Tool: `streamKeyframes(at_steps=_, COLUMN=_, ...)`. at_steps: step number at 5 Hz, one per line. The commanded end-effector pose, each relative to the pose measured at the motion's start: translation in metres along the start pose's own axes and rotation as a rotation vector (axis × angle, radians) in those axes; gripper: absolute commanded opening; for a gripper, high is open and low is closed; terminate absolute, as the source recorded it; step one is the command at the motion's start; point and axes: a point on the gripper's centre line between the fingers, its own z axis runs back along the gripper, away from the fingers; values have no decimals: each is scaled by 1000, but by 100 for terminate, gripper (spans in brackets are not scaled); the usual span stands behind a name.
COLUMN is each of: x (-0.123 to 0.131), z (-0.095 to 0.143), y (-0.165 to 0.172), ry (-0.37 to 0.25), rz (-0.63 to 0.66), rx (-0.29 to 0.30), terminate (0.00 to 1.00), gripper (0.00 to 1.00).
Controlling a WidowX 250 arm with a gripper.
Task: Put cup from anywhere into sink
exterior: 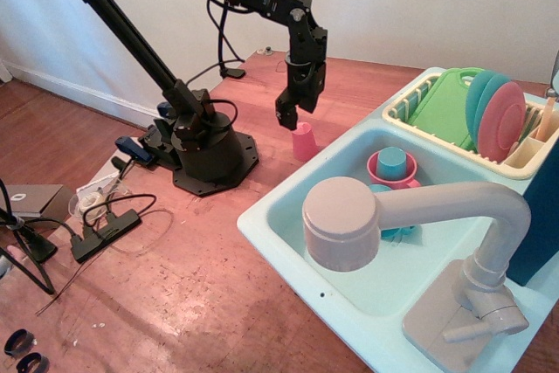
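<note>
The pink cup (pixel 303 141) stands on the wooden table just left of the pale aqua sink (pixel 288 216), outside its far left rim. My gripper (pixel 291 118) hangs just above the cup and slightly to its left, pointing down, not touching it. Its fingers look a little apart and hold nothing. The beige-grey faucet (pixel 349 220) reaches over the basin from the front right.
In the sink sit a round pink dish holding a blue cup (pixel 392 163) and a teal item (pixel 400 231) half hidden under the faucet. The cream dish rack (pixel 515 159) at the back right holds a green board and plates. My arm's black base (pixel 205 150) and cables (pixel 105 220) lie to the left.
</note>
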Motion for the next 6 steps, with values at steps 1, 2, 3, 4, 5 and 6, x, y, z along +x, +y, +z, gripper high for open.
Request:
streamKeyframes(at_steps=1, x=0, z=0, y=0, ry=0, rz=0, rx=0, terminate=0, gripper=100)
streamKeyframes(at_steps=2, x=3, z=-21, y=-7, ry=5, rz=5, rx=0, terminate=0, gripper=100)
streamKeyframes(at_steps=3, x=4, z=-43, y=-14, ry=-9, rz=1, rx=-29, terminate=0, gripper=100)
streamKeyframes(at_steps=4, x=4, z=-53, y=-23, ry=-7, rz=34, rx=-51, terminate=0, gripper=100)
streamKeyframes(at_steps=5, x=12, z=-64, y=-26, ry=0, rz=-4, rx=-81, terminate=0, gripper=100)
streamKeyframes(at_steps=6, x=13, z=-46, y=-22, ry=27, rz=20, rx=-8, terminate=0, gripper=0)
